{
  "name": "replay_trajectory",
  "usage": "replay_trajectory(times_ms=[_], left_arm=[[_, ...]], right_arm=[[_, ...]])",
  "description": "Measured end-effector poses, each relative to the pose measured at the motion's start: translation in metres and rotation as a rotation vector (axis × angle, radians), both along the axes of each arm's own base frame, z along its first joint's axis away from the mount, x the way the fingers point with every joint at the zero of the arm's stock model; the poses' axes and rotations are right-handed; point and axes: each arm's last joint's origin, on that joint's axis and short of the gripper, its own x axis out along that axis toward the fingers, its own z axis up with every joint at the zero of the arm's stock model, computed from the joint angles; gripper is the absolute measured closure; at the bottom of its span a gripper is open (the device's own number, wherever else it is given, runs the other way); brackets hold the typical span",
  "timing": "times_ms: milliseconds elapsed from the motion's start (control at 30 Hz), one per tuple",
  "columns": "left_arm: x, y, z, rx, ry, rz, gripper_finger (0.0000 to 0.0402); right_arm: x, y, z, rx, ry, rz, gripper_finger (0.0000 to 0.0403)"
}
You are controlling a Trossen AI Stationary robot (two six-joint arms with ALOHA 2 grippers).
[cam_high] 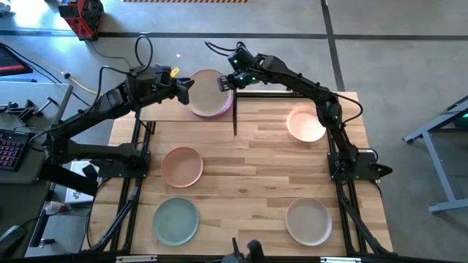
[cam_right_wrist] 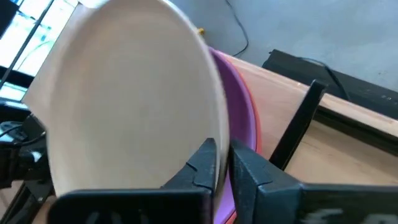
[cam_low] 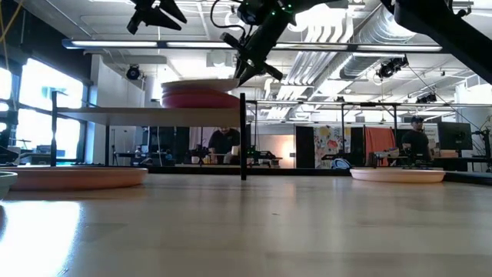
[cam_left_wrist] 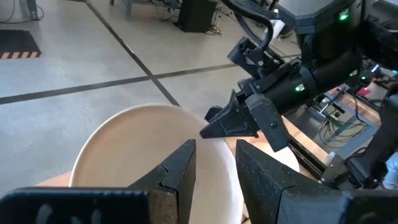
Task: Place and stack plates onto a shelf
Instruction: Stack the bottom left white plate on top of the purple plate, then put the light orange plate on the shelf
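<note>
**Cream plate on the shelf stack, pinched at its rim**

The right gripper [cam_high: 225, 82] pinches the rim of a cream plate [cam_high: 207, 91] lying on top of the purple and magenta plates [cam_high: 219, 111] stacked on the shelf [cam_high: 164, 112]. The left gripper [cam_high: 187, 85] hovers at the plate's opposite edge, fingers [cam_left_wrist: 177, 171] slightly spread, holding nothing. Four more plates rest on the surface [cam_high: 248, 183]: peach [cam_high: 181, 166], mint green [cam_high: 175, 220], beige [cam_high: 308, 220] and a pale one [cam_high: 304, 123].

No text, label, brand or number can be read on anything in these views.
</note>
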Motion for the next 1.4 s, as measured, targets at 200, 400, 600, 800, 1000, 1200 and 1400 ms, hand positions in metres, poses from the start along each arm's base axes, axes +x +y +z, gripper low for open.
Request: replay_trajectory(times_ms=[200, 400, 600, 800, 1000, 1200, 1400], left_arm=[[0.000, 0.000, 0.001, 0.000, -0.010, -0.014, 0.0298], [0.000, 0.000, 0.001, 0.001, -0.009, -0.015, 0.0298], [0.000, 0.000, 0.001, 0.001, -0.009, -0.015, 0.0298], [0.000, 0.000, 0.000, -0.002, 0.002, -0.015, 0.0298], [-0.005, -0.001, -0.012, -0.010, 0.170, 0.024, 0.0298], [-0.015, -0.003, -0.026, -0.057, 0.348, 0.112, 0.0298], [-0.019, -0.002, -0.037, -0.119, 0.460, 0.139, 0.0298]], right_arm=[[0.000, 0.001, 0.000, 0.022, -0.011, -0.003, 0.0326], [0.000, 0.000, 0.000, 0.026, -0.012, 0.001, 0.0293], [-0.006, -0.008, -0.001, 0.075, -0.025, 0.050, 0.0288], [-0.013, -0.019, 0.000, 0.140, -0.064, 0.083, 0.0288], [-0.016, -0.023, 0.001, 0.147, -0.070, 0.101, 0.0288], [-0.016, -0.022, 0.002, 0.148, -0.079, 0.139, 0.0288], [-0.015, -0.019, 0.003, 0.194, -0.116, 0.235, 0.0288]])
